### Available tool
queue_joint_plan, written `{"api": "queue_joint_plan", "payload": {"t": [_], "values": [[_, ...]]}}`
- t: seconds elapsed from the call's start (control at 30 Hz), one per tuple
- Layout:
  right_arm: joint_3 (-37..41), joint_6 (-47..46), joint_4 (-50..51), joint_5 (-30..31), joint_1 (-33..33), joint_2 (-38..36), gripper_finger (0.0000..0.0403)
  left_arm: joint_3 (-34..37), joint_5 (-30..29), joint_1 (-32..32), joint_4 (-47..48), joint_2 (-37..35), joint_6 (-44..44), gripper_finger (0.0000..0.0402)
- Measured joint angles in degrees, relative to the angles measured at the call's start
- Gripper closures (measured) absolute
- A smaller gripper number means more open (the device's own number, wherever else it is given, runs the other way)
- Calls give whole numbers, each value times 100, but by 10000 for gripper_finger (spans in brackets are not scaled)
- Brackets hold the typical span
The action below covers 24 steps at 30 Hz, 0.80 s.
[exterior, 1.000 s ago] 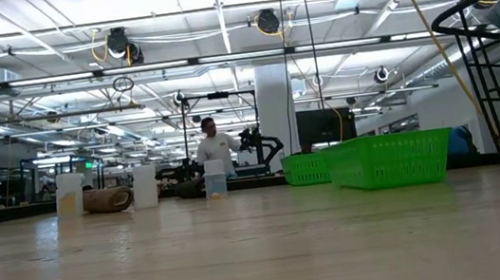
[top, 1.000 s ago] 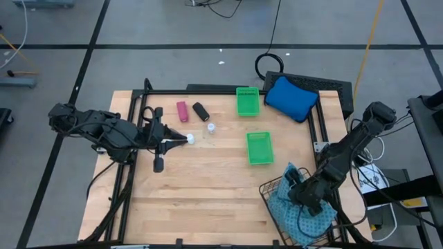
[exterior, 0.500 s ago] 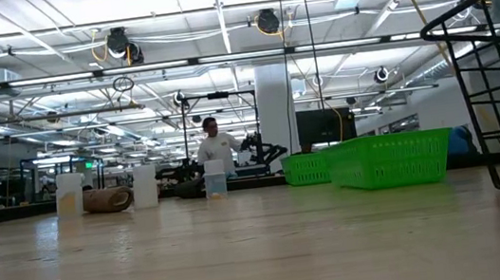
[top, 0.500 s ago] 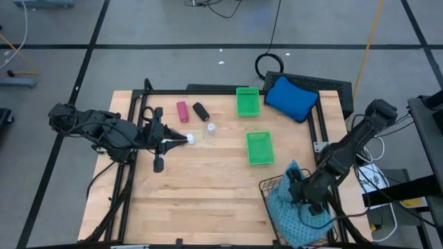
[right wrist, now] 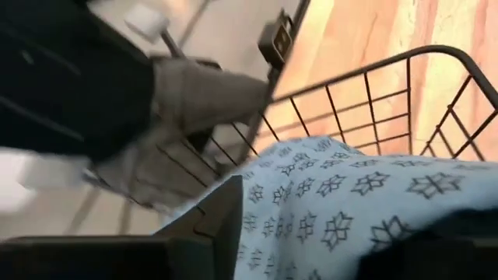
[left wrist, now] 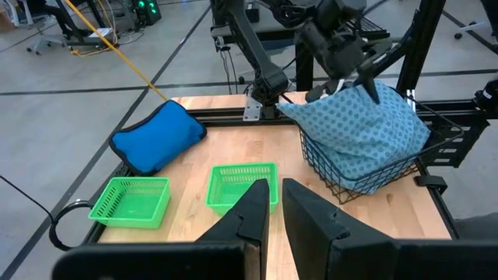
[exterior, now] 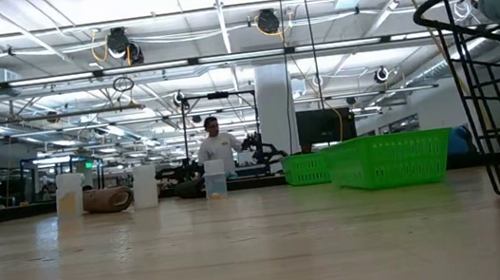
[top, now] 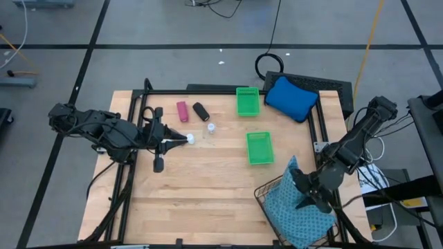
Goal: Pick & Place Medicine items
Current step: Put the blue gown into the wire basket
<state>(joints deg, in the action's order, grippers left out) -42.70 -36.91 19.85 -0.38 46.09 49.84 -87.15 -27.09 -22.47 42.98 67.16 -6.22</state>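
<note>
The magenta cylinder (top: 182, 111), the black cylinder (top: 201, 111) and a white vial (top: 210, 128) lie on the table's far left part. A second white vial (top: 190, 139) lies right at the tips of my left gripper (top: 181, 140), which points toward the table's right. Its fingers (left wrist: 258, 204) stand close together with nothing showing between them. My right gripper (top: 302, 187) is over the wire basket (top: 266, 196) at the near right corner, part open around the teal-blue patterned cloth (top: 297, 214) inside it. No brownish cylinder shows in the high view. My left gripper: I cannot tell whether it touches the white vial at its tips. My right gripper is opening around a raised bunch of the cloth (left wrist: 364, 84) from above, slanting from the table's right. That bunch is drawn up into a peak. The rest of the cloth (right wrist: 350, 187) hangs down into the basket.
Two green trays lie right of the cylinders, one (top: 248, 101) at the far edge, one (top: 259, 148) nearer the middle. A blue cushion (top: 291, 97) lies at the far right corner. Bare wood spans the middle and near left. A person (exterior: 217, 146) is in the room beyond.
My right gripper has risen, drawing part of the cloth up into a peak while the rest stays in the basket. The basket has shifted a little toward the table's left and tilted.
</note>
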Motion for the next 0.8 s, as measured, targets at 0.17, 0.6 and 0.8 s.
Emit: {"api": "queue_joint_plan", "payload": {"t": [0.17,0.6,0.8], "values": [[-4,-317,-119,4,0,-167,224,0,0,0,0,0,1,355],[-11,-142,1137,17,2,-1278,191,0,-2,-1,2,0,120,355],[-11,314,1483,208,3,-2025,191,0,-2,0,1,-2,102,355]]}}
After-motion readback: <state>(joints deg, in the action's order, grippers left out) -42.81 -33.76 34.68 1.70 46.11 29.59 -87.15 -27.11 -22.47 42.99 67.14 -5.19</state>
